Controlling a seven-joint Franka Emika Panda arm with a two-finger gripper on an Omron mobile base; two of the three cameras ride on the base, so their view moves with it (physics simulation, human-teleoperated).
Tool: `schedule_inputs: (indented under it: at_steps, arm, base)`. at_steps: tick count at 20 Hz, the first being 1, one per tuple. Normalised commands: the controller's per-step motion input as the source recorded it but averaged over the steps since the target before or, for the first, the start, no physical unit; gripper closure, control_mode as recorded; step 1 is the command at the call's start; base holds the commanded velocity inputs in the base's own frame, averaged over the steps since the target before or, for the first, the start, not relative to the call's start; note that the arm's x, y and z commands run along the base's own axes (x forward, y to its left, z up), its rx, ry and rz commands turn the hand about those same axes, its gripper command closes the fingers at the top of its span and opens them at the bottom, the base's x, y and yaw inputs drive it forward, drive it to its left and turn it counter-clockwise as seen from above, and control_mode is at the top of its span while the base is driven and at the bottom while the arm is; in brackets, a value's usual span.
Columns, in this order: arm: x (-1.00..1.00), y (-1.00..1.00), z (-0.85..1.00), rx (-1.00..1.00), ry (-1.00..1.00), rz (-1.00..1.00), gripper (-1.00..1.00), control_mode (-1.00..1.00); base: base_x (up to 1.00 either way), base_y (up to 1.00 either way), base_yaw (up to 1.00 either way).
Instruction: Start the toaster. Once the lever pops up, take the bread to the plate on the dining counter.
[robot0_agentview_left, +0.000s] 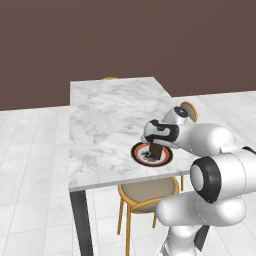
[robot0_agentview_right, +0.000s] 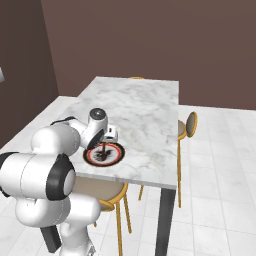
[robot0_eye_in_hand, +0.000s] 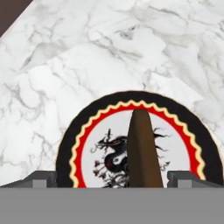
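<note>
The plate (robot0_agentview_left: 137, 155) has a dark rim, a red wavy ring and a white centre with dark markings. It lies near the front edge of the dining counter (robot0_agentview_left: 110, 115). The dark brown bread (robot0_agentview_left: 156, 150) stands on edge on it, tilted. My gripper (robot0_agentview_left: 154, 144) hangs right over the slice, open, with its fingertips (robot0_eye_in_hand: 43, 178) spread wide on either side and not touching the bread (robot0_eye_in_hand: 142, 144). From the right, the slice (robot0_agentview_right: 103, 150) shows edge-on below the gripper, over the plate (robot0_agentview_right: 116, 157). The toaster and its lever are out of view.
One wooden chair (robot0_agentview_left: 147, 192) is tucked under the counter's front edge just below the plate, and another (robot0_agentview_left: 189, 111) stands at the right side. The marble top (robot0_agentview_right: 140, 105) stretches away behind the plate. White tiled floor surrounds it, with a brown wall beyond.
</note>
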Motion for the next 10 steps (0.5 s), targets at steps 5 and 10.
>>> schedule_inputs:
  at_steps: [5, 10]
  arm:
    - [0.00, 0.02, 0.00, 0.00, 0.00, 0.00, -1.00, -1.00]
    - [0.00, 0.00, 0.02, 0.00, 0.00, 0.00, -1.00, -1.00]
  base:
    - [0.00, 0.00, 0.00]
    - [0.00, 0.00, 0.00]
